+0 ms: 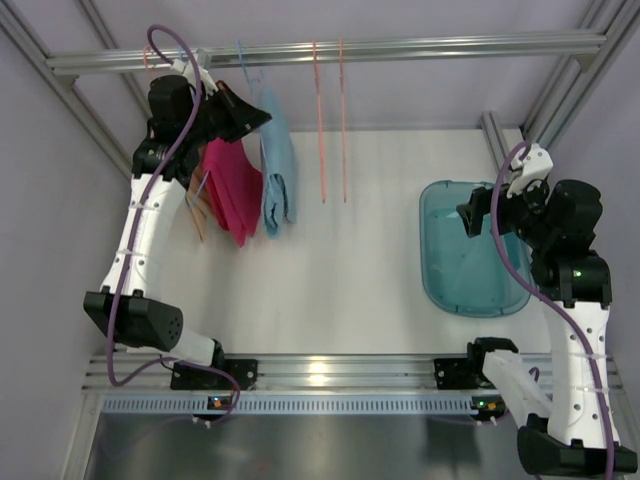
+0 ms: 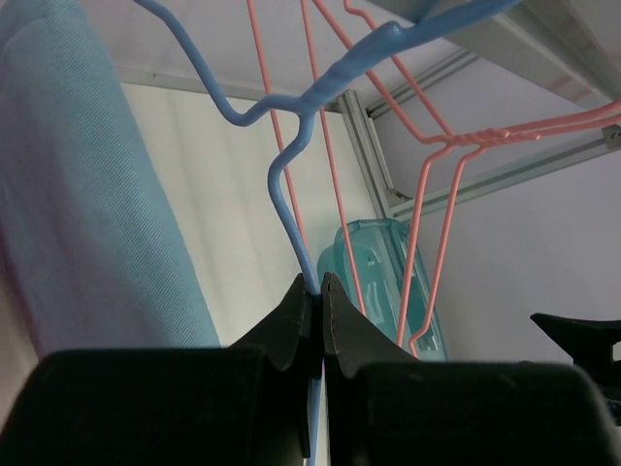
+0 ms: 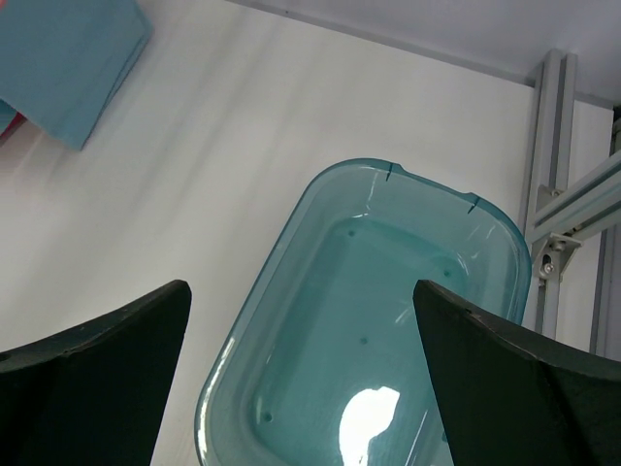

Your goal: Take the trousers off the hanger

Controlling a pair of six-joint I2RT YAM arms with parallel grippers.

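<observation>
Light blue trousers point(image 1: 277, 165) hang on a blue wire hanger point(image 2: 291, 126) from the top rail. Magenta-pink trousers point(image 1: 232, 188) hang just left of them. My left gripper point(image 1: 250, 112) is up by the rail, and in the left wrist view it point(image 2: 319, 283) is shut on the blue hanger's wire. The light blue cloth point(image 2: 87, 184) fills the left of that view. My right gripper point(image 1: 468, 214) is open and empty above the teal tub point(image 1: 470, 250), which also shows in the right wrist view point(image 3: 369, 330). A corner of the blue trousers point(image 3: 68, 58) shows there at top left.
Two empty pink wire hangers point(image 1: 330, 120) hang from the metal rail point(image 1: 400, 48) right of the trousers; they also show in the left wrist view point(image 2: 437, 194). Frame posts point(image 1: 495, 135) stand at the back right. The white table top point(image 1: 340, 280) lies between trousers and tub.
</observation>
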